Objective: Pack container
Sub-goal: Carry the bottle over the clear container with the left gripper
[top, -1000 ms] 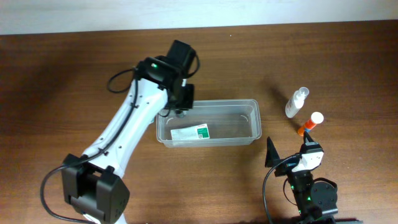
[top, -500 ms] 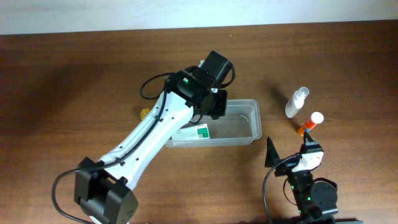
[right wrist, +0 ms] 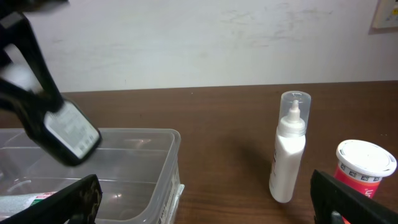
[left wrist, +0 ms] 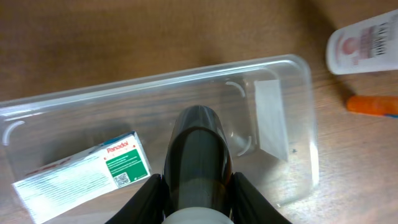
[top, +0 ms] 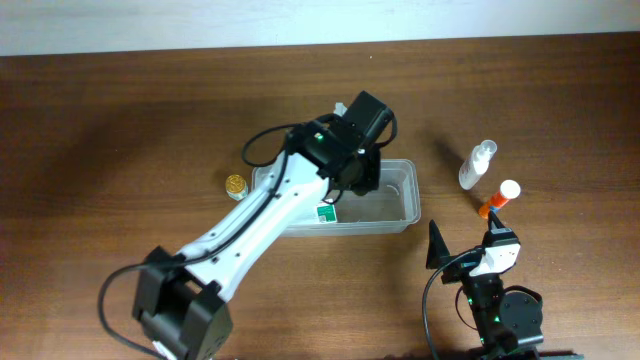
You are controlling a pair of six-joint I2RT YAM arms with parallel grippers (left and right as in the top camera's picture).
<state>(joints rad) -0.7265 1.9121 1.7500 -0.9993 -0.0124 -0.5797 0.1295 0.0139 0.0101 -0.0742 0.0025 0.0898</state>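
The clear container [top: 385, 205] sat near the middle of the bench [top: 100, 120] with a white-and-green box [left wrist: 81, 177] lying flat in its left half. The left gripper [left wrist: 198, 186] hung over it, its fingers closed against the sides of a dark rounded object [left wrist: 198, 143]. The right gripper [right wrist: 204, 193] was spread wide and held nothing, well above the bench at the near edge. A white spray bottle [top: 477, 165] and an orange bottle [top: 497, 199] stood right of the container, and a small gold-lidded jar [top: 235, 185] just beside its left end.
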